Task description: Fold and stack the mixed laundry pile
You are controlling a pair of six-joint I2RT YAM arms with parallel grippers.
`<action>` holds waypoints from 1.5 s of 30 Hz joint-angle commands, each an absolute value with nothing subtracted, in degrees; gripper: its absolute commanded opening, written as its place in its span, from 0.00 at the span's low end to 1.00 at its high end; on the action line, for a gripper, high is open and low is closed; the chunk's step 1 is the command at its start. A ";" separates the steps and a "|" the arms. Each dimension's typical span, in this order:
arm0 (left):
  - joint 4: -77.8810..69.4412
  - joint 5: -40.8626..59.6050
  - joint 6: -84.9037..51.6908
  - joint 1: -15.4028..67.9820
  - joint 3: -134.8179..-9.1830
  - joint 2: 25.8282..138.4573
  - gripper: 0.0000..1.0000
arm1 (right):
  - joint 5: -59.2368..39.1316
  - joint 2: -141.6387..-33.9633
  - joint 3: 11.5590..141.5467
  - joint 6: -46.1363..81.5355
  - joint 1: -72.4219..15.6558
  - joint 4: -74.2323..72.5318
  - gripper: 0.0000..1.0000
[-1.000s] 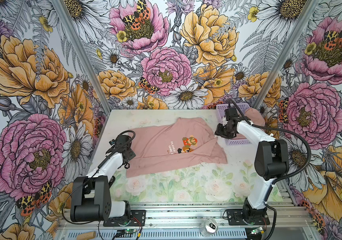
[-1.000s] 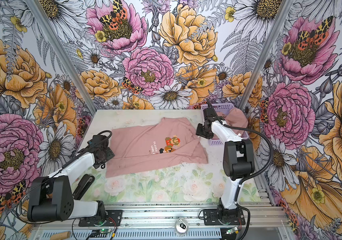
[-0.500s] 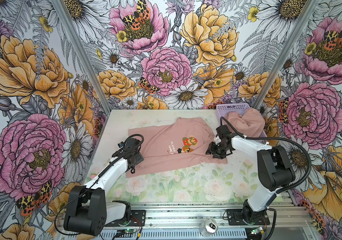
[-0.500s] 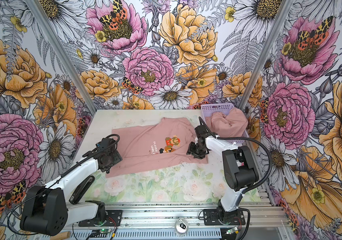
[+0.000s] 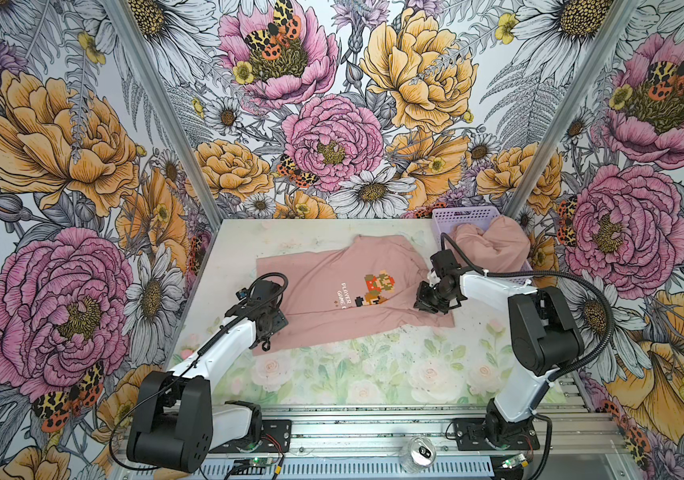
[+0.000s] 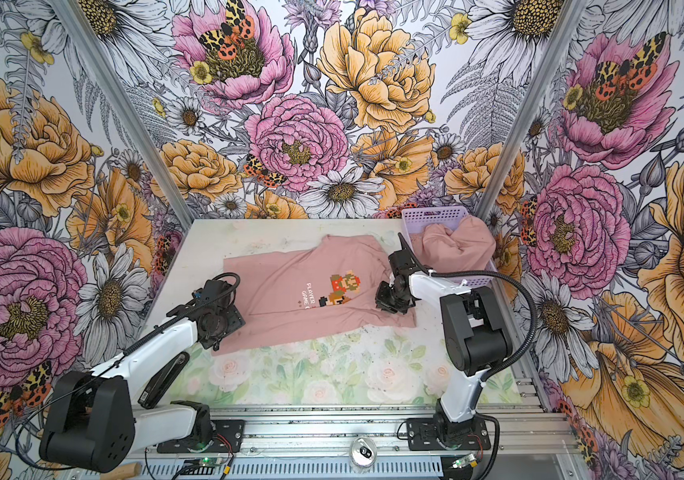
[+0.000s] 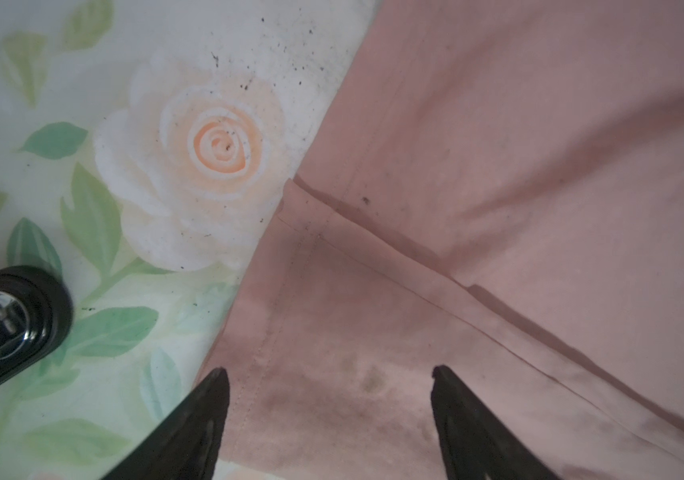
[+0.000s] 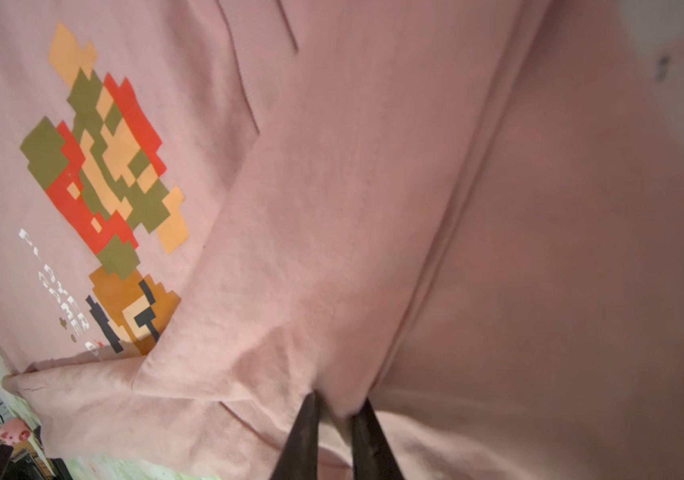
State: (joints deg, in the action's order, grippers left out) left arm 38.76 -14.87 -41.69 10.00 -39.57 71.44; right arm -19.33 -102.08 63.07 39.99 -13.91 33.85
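Closest to the rail, a drinks can (image 5: 422,451) stands on the metal frame between the two arm bases. Beyond it the table (image 5: 332,374) shows its printed roses bare along the near edge. Further in, the pink T-shirt (image 5: 323,299) lies spread across the middle of the table, print side up, with the pixel figure (image 8: 103,166) and white lettering partly covered by a fold of cloth. The left end effector (image 7: 327,415) hangs over the shirt's near-left corner, by the hemmed edge, its two dark fingers (image 7: 207,415) set wide apart with nothing between them. The right end effector (image 8: 334,432) is down on the shirt's right side, near the print, its fingers (image 8: 302,436) pinched narrow on a gathered ridge of the pink cloth. At the far right corner, the lavender basket (image 5: 464,216) sits against the wall with the crumpled pink shorts (image 5: 489,245) heaped in it, spilling over its right rim.
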 commanded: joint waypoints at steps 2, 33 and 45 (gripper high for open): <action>38.31 -13.73 -42.36 10.36 -38.66 70.38 0.78 | -19.33 -101.27 65.39 40.30 -13.77 33.00 0.02; 38.72 -8.69 -41.18 12.33 -39.18 72.01 0.80 | -15.91 -117.71 93.25 32.23 -17.82 38.99 0.35; 43.37 -6.77 -44.85 15.87 -38.90 73.91 0.78 | -13.25 -94.45 66.61 31.04 -14.06 44.74 0.47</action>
State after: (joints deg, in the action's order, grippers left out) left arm 42.54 -7.77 -43.66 15.81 -39.20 72.03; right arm -14.50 -97.84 72.27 31.42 -14.98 42.06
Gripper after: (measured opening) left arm 0.779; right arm 0.474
